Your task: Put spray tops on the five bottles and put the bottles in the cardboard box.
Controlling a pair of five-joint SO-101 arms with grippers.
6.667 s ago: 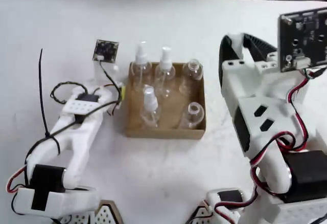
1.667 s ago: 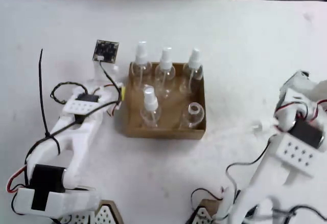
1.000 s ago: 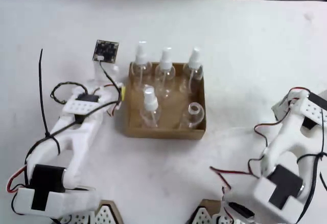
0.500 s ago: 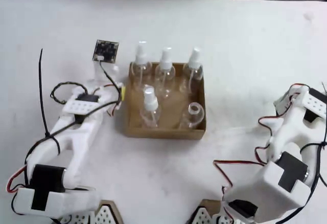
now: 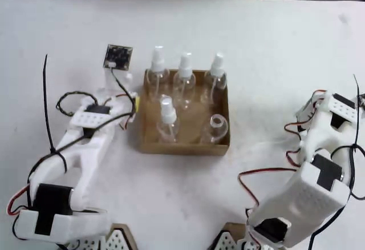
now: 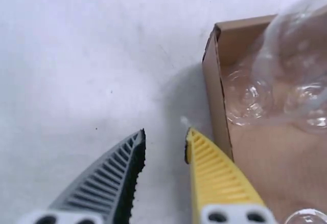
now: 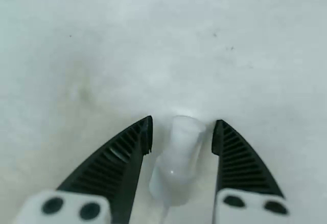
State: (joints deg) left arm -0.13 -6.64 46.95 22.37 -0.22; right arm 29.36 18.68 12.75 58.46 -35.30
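**Pick-up of the last spray top, before closure.**

Between the right fingers [image 7: 125, 157], spread and short of contact: the spray top [image 7: 179, 157], lying on the worktop [image 7: 153, 35]. Well off from these fingers, towards the other arm: the cardboard box [image 5: 185, 147], with four capped bottles [image 5: 168, 116] and one open bottle [image 5: 215, 127]. Just beside the left fingers [image 6: 214, 168], parted and holding nothing: a corner of the box. Step judged: fifth and final capping. Next, probably: closing squarely on the top, lifting, carrying to the open neck, pushing down upright. Against 6.7 s ago: one more bottle capped; right arm down from beside the box to the worktop.
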